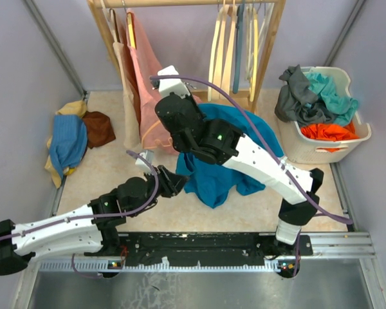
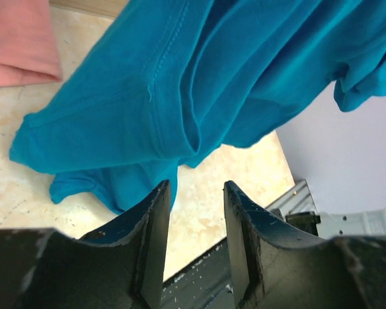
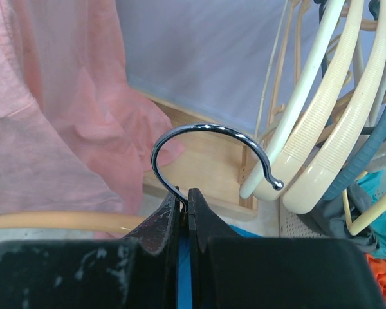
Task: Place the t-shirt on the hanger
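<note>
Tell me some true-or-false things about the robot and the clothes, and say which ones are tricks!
1. The right gripper pinches the hanger by its metal hook. True.
2. The left gripper is squeezing the t-shirt. False: its fingers are open with nothing between them; the shirt is just ahead.
3. The white basket has orange cloth in it. True.
4. The pink garment lies flat on the table. False: it hangs from the wooden rack.

Lilac-grey walls [image 1: 26,64] enclose a beige tabletop [image 1: 106,164]; wooden rack [image 1: 270,48] behind.
</note>
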`<state>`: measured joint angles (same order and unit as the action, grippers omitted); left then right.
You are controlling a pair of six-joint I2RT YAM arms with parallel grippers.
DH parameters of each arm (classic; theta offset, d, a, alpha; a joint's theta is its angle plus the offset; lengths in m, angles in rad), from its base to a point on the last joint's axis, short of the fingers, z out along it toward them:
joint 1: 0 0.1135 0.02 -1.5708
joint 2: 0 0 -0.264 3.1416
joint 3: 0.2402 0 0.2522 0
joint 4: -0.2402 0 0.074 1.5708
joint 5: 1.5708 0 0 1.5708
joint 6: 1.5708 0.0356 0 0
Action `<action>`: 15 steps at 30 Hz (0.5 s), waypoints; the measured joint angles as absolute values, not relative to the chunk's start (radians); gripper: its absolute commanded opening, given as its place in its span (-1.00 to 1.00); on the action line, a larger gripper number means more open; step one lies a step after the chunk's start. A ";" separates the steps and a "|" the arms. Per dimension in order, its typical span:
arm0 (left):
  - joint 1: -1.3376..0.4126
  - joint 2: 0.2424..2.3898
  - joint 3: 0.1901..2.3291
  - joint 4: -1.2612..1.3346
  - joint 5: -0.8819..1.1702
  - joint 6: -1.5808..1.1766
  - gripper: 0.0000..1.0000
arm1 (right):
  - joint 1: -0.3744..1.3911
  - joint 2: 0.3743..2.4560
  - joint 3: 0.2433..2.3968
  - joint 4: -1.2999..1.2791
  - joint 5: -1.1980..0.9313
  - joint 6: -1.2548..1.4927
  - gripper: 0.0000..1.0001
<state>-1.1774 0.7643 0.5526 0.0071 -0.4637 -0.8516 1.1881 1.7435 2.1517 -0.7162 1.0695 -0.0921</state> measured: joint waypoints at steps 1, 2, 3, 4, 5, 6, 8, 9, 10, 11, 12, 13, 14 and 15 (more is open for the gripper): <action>-1.180 0.776 0.559 0.007 -0.482 -0.851 -0.09 | 1.188 1.738 2.142 -0.717 1.067 -0.089 -1.00; -1.184 0.784 0.564 0.008 -0.499 -0.850 -0.09 | 1.188 1.732 2.132 -0.718 1.066 -0.085 -1.00; -1.186 0.790 0.567 0.009 -0.511 -0.851 -0.08 | 1.188 1.725 2.123 -0.718 1.063 -0.083 -1.00; -1.190 0.796 0.570 0.013 -0.529 -0.850 -0.08 | 1.188 1.713 2.106 -0.719 1.059 -0.080 -1.00; -1.192 0.801 0.571 0.016 -0.538 -0.850 -0.07 | 1.188 1.701 2.094 -0.719 1.055 -0.077 -1.00; -1.195 0.809 0.576 0.017 -0.553 -0.850 -0.07 | 1.188 1.689 2.084 -0.719 1.052 -0.074 -1.00; -1.199 0.830 0.587 0.023 -0.576 -0.849 -0.07 | 1.188 1.657 2.060 -0.718 1.048 -0.067 -1.00; -1.201 0.844 0.593 0.024 -0.585 -0.848 -0.06 | 1.188 1.644 2.053 -0.718 1.047 -0.065 -1.00; -1.203 0.860 0.601 0.025 -0.595 -0.848 -0.06 | 1.188 1.633 2.046 -0.717 1.046 -0.063 -1.00; -1.204 0.874 0.606 0.026 -0.602 -0.848 -0.06 | 1.188 1.619 2.039 -0.714 1.045 -0.060 -1.00; -1.205 0.886 0.610 0.027 -0.609 -0.848 -0.06 | 1.188 1.608 2.033 -0.712 1.045 -0.059 -1.00; -1.206 0.896 0.612 0.028 -0.616 -0.848 -0.06 | 1.188 1.597 2.025 -0.707 1.044 -0.057 -1.00; -1.207 0.905 0.612 0.027 -0.624 -0.848 -0.06 | 1.188 1.588 2.018 -0.704 1.043 -0.056 -1.00; -1.207 0.912 0.612 0.027 -0.629 -0.848 -0.06 | 1.188 1.580 2.013 -0.700 1.042 -0.055 -1.00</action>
<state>-1.2068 0.9119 0.6117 0.0269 -0.6292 -0.8482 1.1881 1.5799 2.0129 -0.6998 1.0420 -0.0547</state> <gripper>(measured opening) 0.468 0.034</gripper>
